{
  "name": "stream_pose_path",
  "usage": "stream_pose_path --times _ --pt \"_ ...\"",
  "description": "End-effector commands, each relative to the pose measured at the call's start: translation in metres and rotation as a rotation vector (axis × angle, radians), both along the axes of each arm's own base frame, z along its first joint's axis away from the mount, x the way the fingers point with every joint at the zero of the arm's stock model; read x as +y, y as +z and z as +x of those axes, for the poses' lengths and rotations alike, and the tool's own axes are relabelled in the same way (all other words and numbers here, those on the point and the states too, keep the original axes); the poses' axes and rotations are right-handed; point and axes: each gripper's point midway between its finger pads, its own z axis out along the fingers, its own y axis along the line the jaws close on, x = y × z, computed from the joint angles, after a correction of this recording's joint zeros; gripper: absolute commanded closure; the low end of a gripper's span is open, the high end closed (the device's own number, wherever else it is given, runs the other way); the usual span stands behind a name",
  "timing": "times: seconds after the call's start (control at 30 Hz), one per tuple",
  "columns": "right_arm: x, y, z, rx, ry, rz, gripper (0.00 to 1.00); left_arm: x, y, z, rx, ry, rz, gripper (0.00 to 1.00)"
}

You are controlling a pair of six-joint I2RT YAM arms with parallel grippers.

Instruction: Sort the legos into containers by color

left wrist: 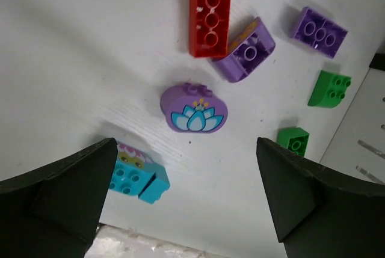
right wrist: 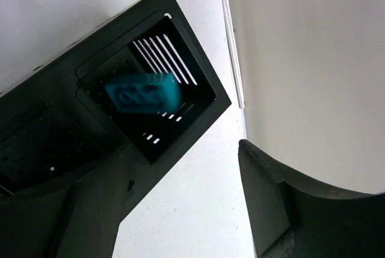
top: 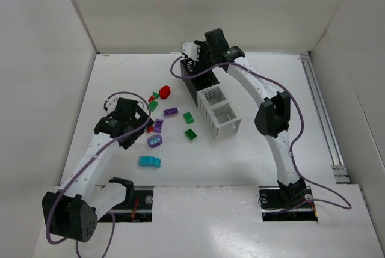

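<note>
Right gripper: spread, empty, over joined row of 2 black, 2 white square bins; blurred cyan plastic brick in end black bin. Left gripper: wide open, empty, left of row.

Cyan brick at black bin blurred; cyan block partly hidden by left pincer.

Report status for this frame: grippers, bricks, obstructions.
Left gripper open above the purple rounded flower-print plastic brick. Right gripper open over a black slatted plastic bin, blurred cyan brick in its mouth. Nothing blocking either.
</note>
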Motion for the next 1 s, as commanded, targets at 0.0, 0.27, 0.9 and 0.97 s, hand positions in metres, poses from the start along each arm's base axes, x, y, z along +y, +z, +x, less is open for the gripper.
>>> stream_pose_path --times 0.0,0.27,0.9,0.97 --pt "0.016 0.039 0.001 -0.090 0.036 0.046 0.24 -0.003 -0.004 -0.022 0.032 0.058 -0.070 0.00" --pt "0.005 0.096 -0.031 -0.170 0.076 0.108 0.19 -0.003 -0.024 -0.055 0.117 0.139 -0.129 0.00" --pt "-0.038 0.087 -0.121 -0.108 0.009 0.219 0.15 -0.031 -0.030 -0.079 0.321 0.309 -0.213 0.06" --pt "-0.041 0.081 -0.121 -0.089 0.003 0.224 0.15 -0.037 -0.037 -0.075 0.326 0.343 -0.249 0.06"
